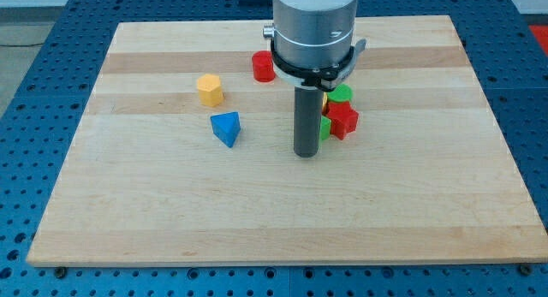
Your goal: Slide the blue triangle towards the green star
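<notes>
The blue triangle point(226, 128) lies on the wooden board left of centre. My tip point(306, 153) rests on the board to the triangle's right, apart from it. Just right of the rod, a green piece point(325, 127) shows partly behind it, touching a red block point(343, 120); its shape cannot be made out. A green cylinder point(341, 93) sits just above the red block. The rod and arm hide part of this cluster.
A yellow hexagon block point(209, 89) sits up and left of the blue triangle. A red cylinder point(263, 67) stands near the view's top centre. A sliver of yellow point(324, 100) shows beside the rod. The board point(171, 220) ends at a blue perforated table.
</notes>
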